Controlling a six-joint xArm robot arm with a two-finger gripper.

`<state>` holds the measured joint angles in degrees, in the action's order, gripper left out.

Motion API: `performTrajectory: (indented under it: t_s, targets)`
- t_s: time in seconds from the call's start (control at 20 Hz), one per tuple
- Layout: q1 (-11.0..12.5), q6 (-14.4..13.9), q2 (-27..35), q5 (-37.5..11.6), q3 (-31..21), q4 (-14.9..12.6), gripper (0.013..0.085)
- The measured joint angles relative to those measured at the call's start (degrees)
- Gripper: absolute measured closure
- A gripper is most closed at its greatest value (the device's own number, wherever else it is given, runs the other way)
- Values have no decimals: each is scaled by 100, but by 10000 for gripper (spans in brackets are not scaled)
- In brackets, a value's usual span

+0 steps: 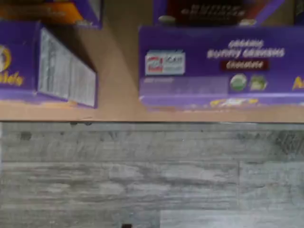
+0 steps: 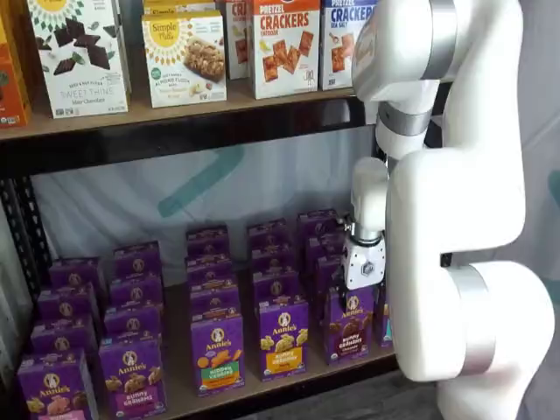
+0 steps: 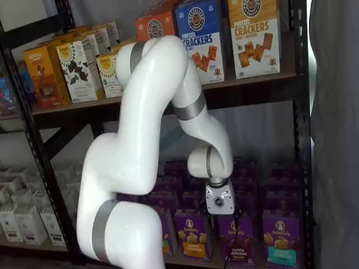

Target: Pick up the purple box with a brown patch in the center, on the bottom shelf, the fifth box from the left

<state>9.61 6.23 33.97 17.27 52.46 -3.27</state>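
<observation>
The purple box (image 2: 348,328) with the brown Bunny Grahams band stands upright in the front row of the bottom shelf (image 2: 254,387); it also shows in a shelf view as the purple box (image 3: 240,238). In the wrist view I look down on the purple box (image 1: 221,66) from above, its top panel reading "chocolate", close to the shelf's (image 1: 118,71) front edge. My gripper (image 2: 363,296) hangs just above and slightly in front of it, and its white body shows in both shelf views. The gripper (image 3: 224,218) holds nothing and stands open, though its fingers hardly show against the boxes.
Purple cartons fill the shelf in rows: a yellow-banded one (image 2: 282,337) to the left, a teal-banded one (image 3: 279,241) to the right, and another (image 1: 47,61) across a gap. Cracker boxes (image 2: 284,44) line the upper board. Grey plank floor (image 1: 142,175) lies below the edge.
</observation>
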Motion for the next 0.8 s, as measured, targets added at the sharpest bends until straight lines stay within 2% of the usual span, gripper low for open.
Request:
performTrajectory:
  t_s: [0.2,0.55,0.8]
  targets:
    - [77,149,210,225,400,75,130]
    - [104,325,443,229,794,233,130]
    - [76,204,552,315,1005,134,130]
